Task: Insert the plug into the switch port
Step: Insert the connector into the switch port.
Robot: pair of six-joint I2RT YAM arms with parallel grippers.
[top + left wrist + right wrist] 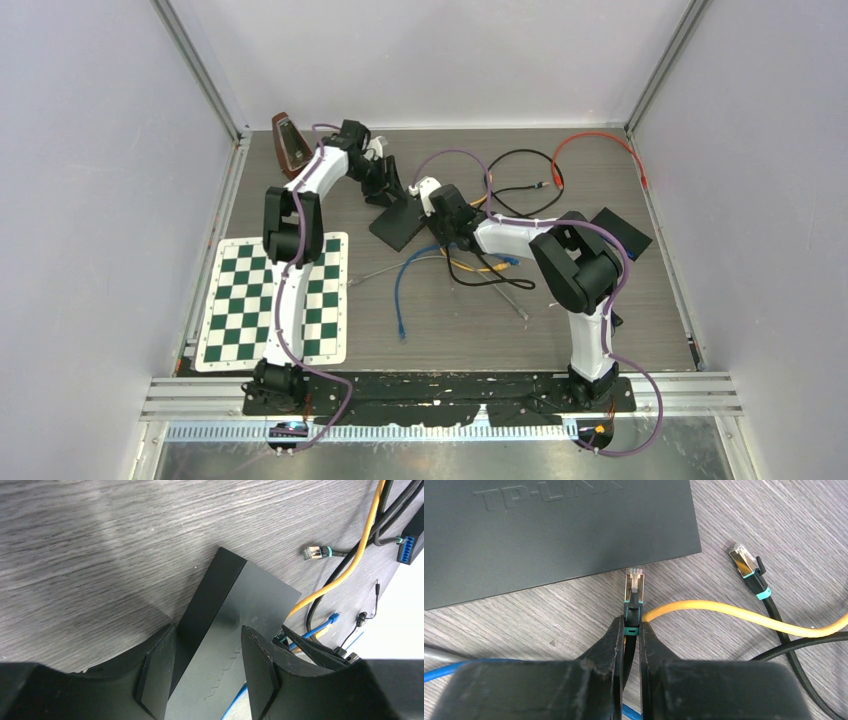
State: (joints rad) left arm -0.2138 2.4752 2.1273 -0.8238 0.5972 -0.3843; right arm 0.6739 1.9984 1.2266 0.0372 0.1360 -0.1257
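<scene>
Gripping the black boot of the plug at its teal band, the right fingers are pinched almost shut. The plug's clear-and-metal tip sticks straight out beyond the fingertips. That tip sits right at the near edge of the switch, a flat dark box with its lettered top face showing. Whether tip and edge touch cannot be told, and the port side is hidden from this angle. A yellow cable comes out from beside the right-hand fingertip and curves away to the right. A second loose plug, with its own teal band, lies on the desk further to the right, well apart from the fingers. A blue cable passes to their left. The left fingers stand partway apart, one beside the switch's black side, the other over its top face. The box shows between them and out past their tips over the wood-grain desk.
</scene>
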